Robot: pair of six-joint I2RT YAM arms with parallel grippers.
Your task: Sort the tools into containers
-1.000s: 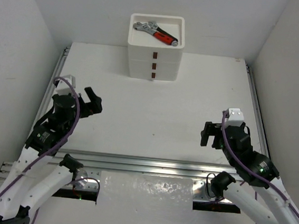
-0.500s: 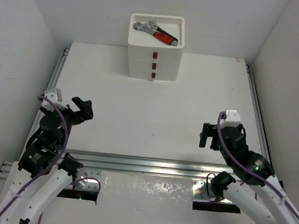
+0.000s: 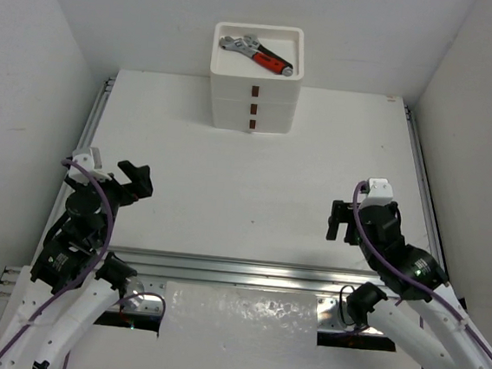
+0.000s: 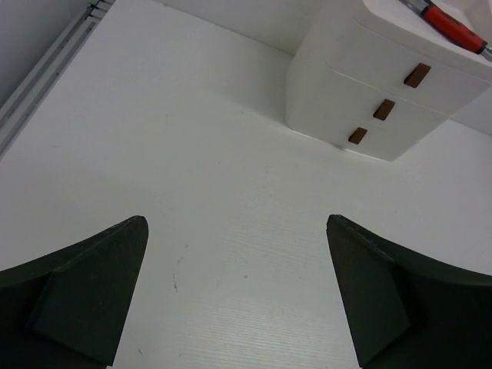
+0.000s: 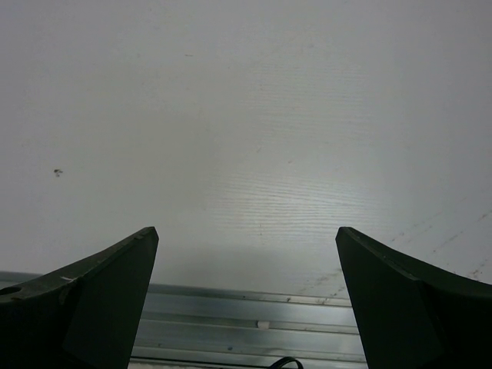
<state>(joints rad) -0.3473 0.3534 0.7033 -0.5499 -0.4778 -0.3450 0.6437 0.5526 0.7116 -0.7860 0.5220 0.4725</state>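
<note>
Left gripper (image 3: 133,179): my jaws are spread wide and hold nothing, over the table (image 3: 255,177) at near left. Right gripper (image 3: 340,221): also released and empty, near right, just past the aluminium rail (image 3: 246,272). The red-handled wrench (image 3: 260,53) lies diagonally in the top tray (image 3: 299,46) of the white drawer unit (image 3: 276,100) at the far edge, well apart from both jaws. All three drawers look shut. In the left wrist view, the unit sits ahead and to the right of my fingers.
</note>
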